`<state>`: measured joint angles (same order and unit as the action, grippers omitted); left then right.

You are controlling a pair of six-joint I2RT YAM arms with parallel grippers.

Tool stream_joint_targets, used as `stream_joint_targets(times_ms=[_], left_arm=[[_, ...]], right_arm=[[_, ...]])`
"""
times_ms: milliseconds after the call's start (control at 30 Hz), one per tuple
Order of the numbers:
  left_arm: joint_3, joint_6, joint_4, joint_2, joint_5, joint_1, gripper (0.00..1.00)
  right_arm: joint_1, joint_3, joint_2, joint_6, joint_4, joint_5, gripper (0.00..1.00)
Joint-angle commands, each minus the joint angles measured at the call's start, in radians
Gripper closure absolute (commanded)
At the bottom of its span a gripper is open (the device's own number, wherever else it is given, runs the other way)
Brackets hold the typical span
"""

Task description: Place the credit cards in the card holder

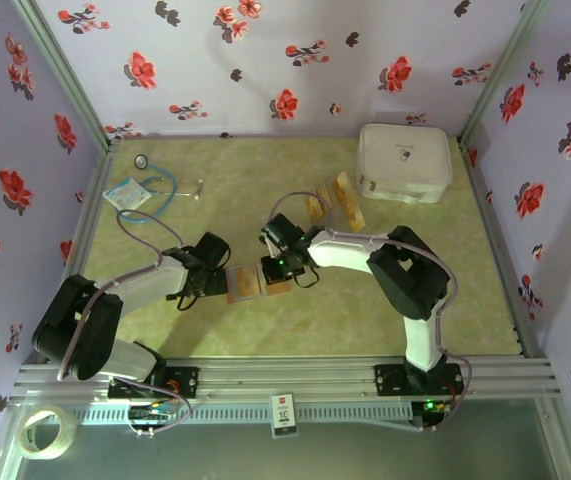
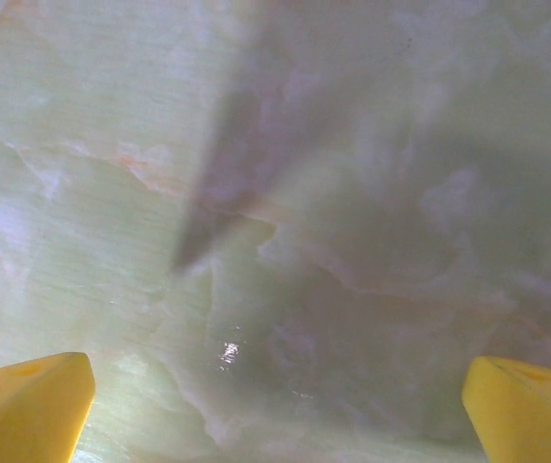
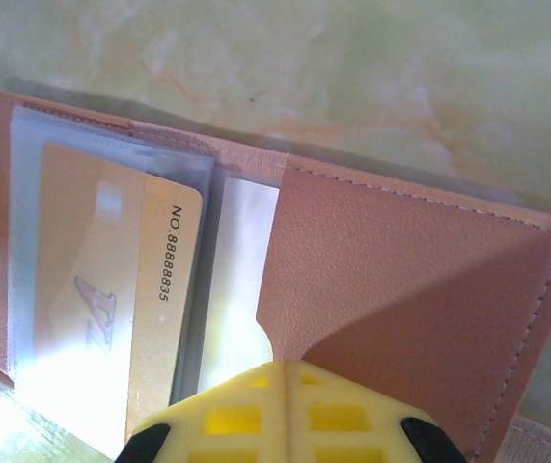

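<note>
We judge the credit card (image 3: pixel 164 318), half-sleeved in the card holder (image 3: pixel 400 289), thin, stiff, best pinched at its bare edge; right jaws together, left jaws apart.

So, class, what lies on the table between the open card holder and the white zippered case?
In the top external view, a loose cluster of tan credit cards lies between the card holder and the white case.

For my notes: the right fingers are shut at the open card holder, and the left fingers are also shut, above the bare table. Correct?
No: the left wrist view shows the left fingers wide open above the table. The rest is right.
</note>
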<state>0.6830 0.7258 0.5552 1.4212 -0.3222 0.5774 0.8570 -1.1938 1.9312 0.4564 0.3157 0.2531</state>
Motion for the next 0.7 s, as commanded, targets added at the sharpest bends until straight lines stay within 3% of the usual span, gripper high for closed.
stream_joint_targets(times_ms=[0,367,667], left_arm=[[0.024,-0.016,-0.004,0.007,0.001,-0.005,0.00],[0.026,-0.036,-0.049,0.006,0.041,0.000,0.00],[0.024,-0.035,-0.061,0.035,0.043,0.004,0.00]], right_arm=[[-0.014,0.051,-0.027,0.019,0.033,-0.049,1.00],[-0.012,-0.036,-0.055,0.013,0.061,-0.020,1.00],[-0.012,-0.104,0.013,0.015,0.065,0.001,1.00]])
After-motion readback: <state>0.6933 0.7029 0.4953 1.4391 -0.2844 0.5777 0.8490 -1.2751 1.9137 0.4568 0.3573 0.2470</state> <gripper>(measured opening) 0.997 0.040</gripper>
